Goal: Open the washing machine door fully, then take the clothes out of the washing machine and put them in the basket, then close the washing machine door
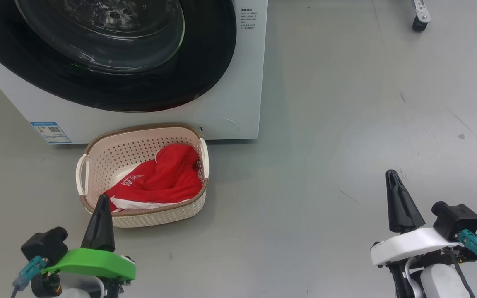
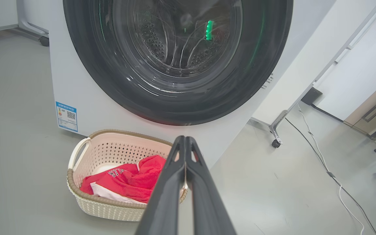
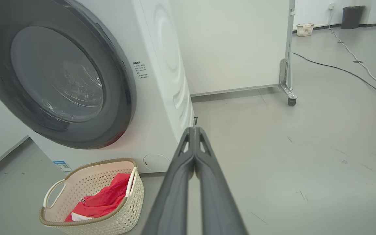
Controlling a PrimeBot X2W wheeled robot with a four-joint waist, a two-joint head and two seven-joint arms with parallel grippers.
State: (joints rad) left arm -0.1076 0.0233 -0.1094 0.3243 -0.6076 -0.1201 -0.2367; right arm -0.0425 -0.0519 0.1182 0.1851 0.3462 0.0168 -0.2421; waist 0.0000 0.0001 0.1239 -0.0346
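Red clothes (image 1: 168,178) in basket (image 1: 139,128), just fwd of L claw (image 1: 102,198).

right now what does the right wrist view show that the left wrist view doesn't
Right wrist view: a dark bin and a second pale basket by the far wall, plus the washing machine's side panel. Left wrist view: drum perforations and a green glint in the door glass. Shared: the closed washing machine door, the basket holding the red clothes, the blue label.
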